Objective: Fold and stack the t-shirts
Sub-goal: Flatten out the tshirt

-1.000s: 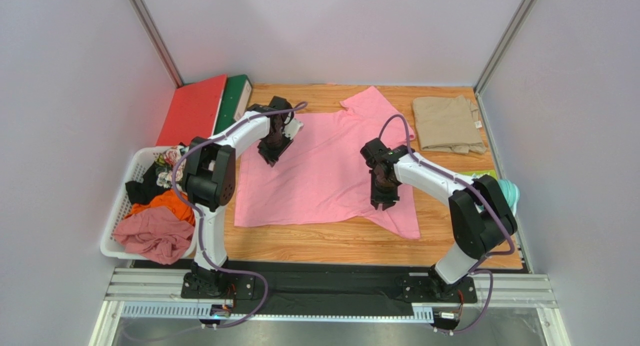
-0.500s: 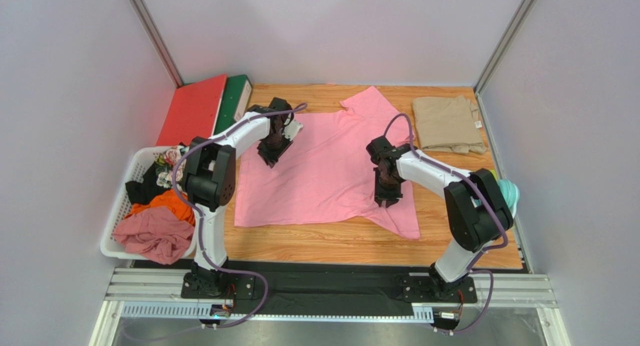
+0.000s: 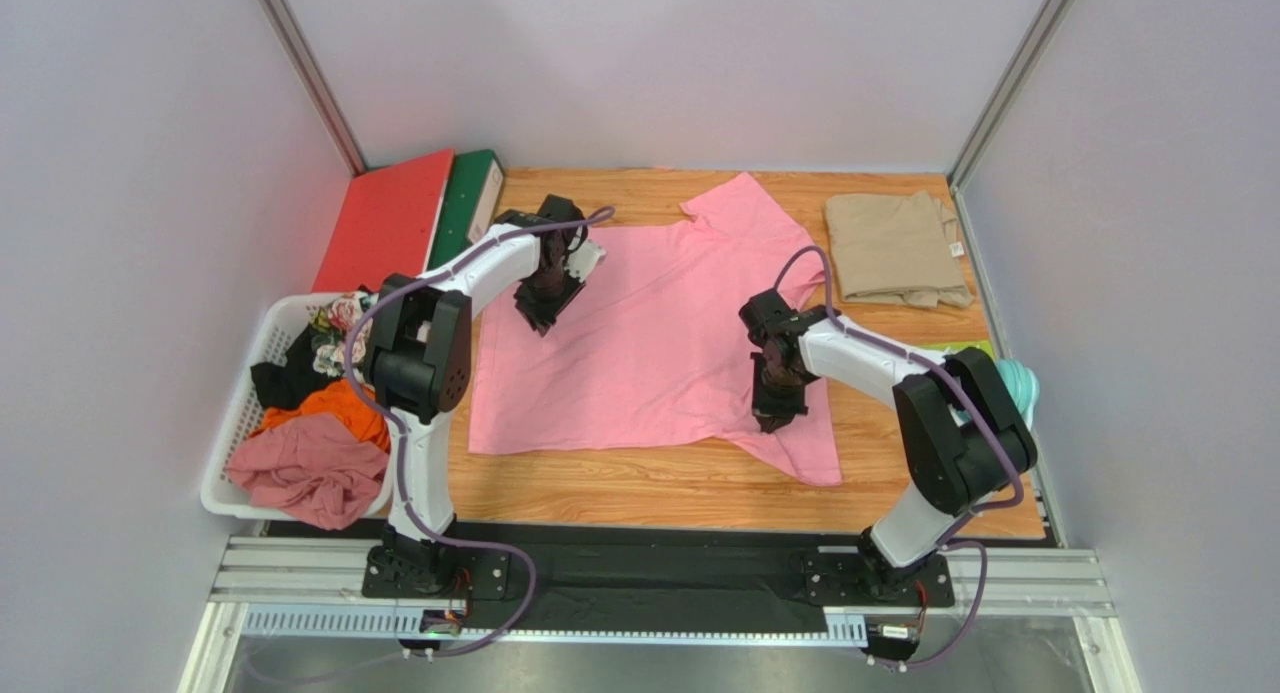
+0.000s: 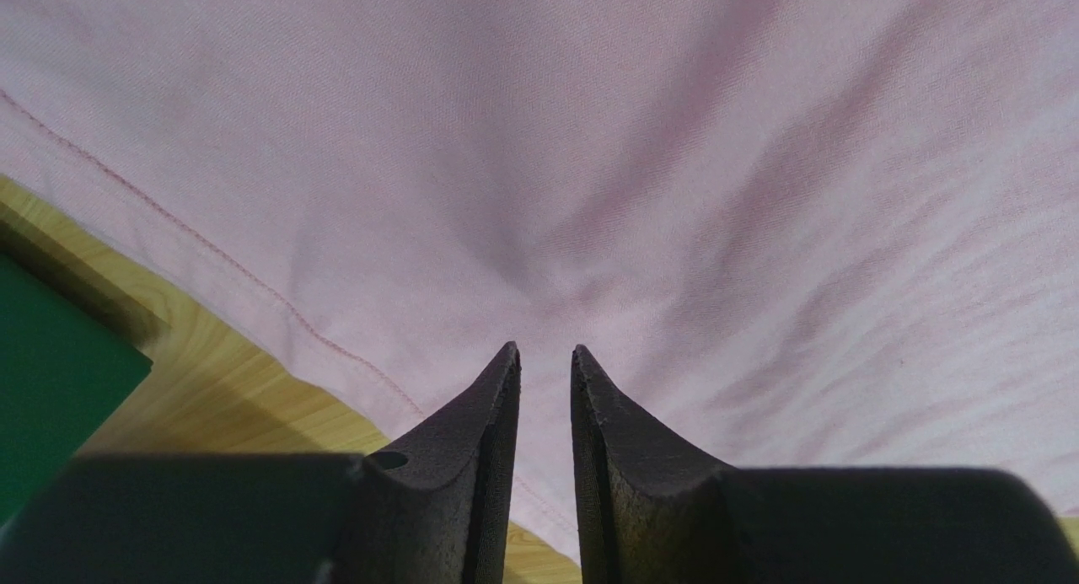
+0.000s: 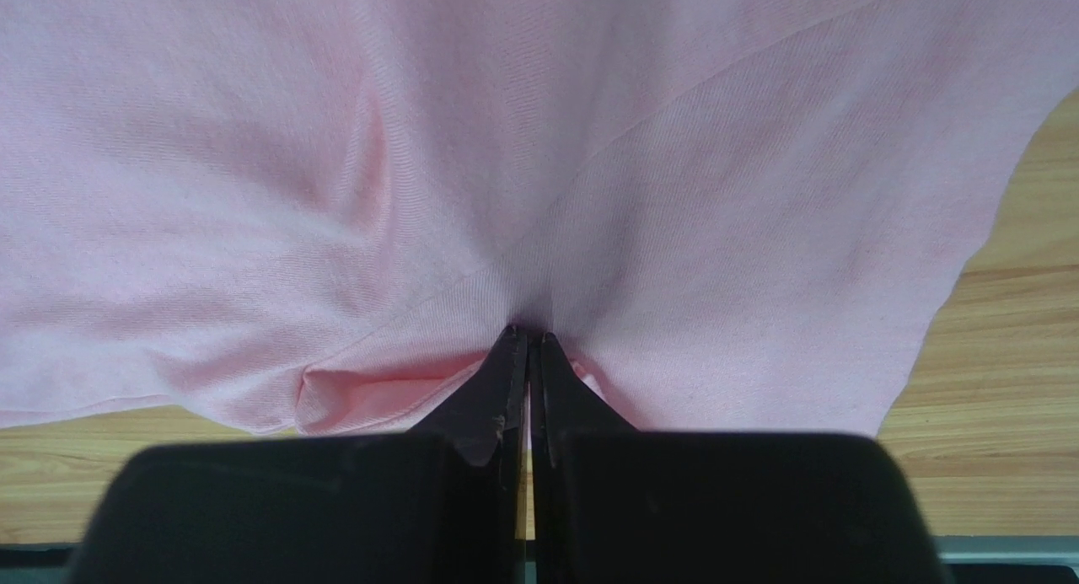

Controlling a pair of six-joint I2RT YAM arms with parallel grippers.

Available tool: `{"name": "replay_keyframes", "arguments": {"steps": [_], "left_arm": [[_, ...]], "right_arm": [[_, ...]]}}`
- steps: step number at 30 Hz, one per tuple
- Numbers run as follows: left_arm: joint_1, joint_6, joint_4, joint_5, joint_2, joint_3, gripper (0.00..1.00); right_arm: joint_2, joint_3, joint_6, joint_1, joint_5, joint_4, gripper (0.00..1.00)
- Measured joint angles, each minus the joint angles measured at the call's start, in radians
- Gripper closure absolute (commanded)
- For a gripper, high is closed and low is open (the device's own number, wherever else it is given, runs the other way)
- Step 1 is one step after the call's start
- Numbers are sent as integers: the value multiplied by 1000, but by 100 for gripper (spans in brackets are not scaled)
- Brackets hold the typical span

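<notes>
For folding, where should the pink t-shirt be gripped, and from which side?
Pinch the pink t-shirt at the sleeve seam, from above: it lies flat and spread, so a pinched-up ridge is probably the only hold. The right gripper is shut on that seam.

The wooden table (image 3: pixel 661 491) in front of me carries the pink t-shirt (image 3: pixel 646 333), spread flat across its middle. The khaki-beige t-shirt (image 3: pixel 894 248) lies folded at the far right, apart from it. A red folder (image 3: pixel 388 221) and a green folder (image 3: pixel 469 198) rest at the far left corner.

one pink t-shirt (image 3: pixel 631 348), one beige t-shirt (image 3: pixel 894 246), two binders (image 3: pixel 388 221), one basket (image 3: pixel 236 411)
</notes>
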Motion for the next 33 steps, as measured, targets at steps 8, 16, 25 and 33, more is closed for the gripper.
{"name": "replay_keyframes", "arguments": {"steps": [8, 16, 25, 33], "left_arm": [[0, 0, 0, -1, 0, 13, 72], [0, 0, 0, -4, 2, 43, 72], [0, 0, -3, -3, 2, 60, 72], [0, 0, -5, -4, 2, 60, 72]], "right_arm": [[-149, -64, 43, 26, -29, -29, 100], [-348, -181, 167, 185, -111, -55, 88], [-319, -101, 162, 181, -111, -205, 26], [-205, 134, 53, -71, -14, -193, 33]]}}
